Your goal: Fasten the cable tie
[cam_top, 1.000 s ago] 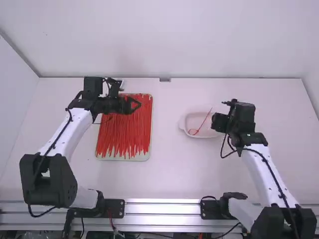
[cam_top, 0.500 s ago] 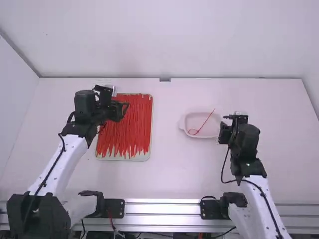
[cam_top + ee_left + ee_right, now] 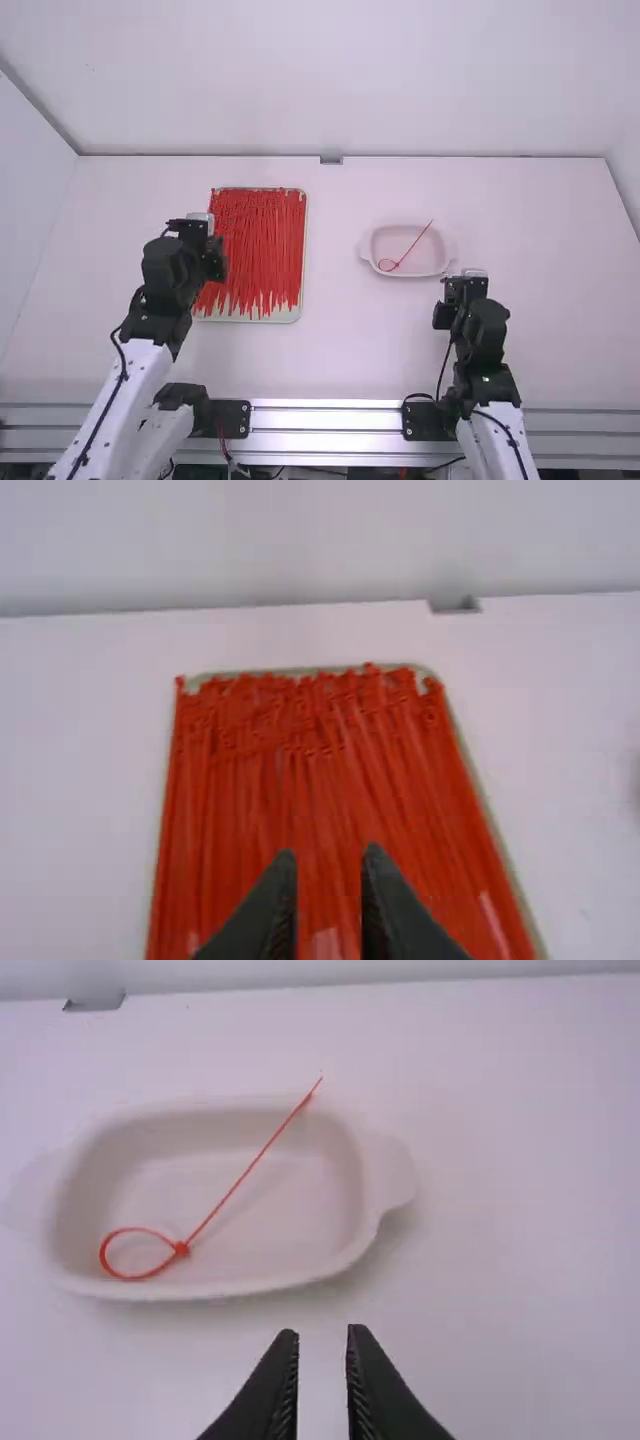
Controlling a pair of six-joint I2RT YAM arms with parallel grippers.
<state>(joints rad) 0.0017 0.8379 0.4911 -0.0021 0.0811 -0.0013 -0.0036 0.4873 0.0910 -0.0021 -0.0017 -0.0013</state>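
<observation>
Here's the fastened cable tie [image 3: 408,245], lying in the white dish [image 3: 366,250] right of the table's [image 3: 340,335] middle, its closed loop at the dish's near-left end and its straight tail running diagonally to poke over the far rim. The right wrist view looks straight at it: cable tie [image 3: 245,1172] inside the dish [image 3: 388,1175], nothing touching it. The right gripper [image 3: 460,290] sits on the near side of the dish and apart from it; its fingers [image 3: 282,1380] are drawn close with just a thin slit between them, holding nothing. Over on the left, the tray [image 3: 250,318] carries a dense spread of loose red ties [image 3: 262,245], all lined up lengthwise. The left gripper [image 3: 203,262] hangs at the tray's near-left corner, and its own camera shows the gripper [image 3: 325,858] above the near end of the red ties [image 3: 310,770], fingers close together and gripping nothing
</observation>
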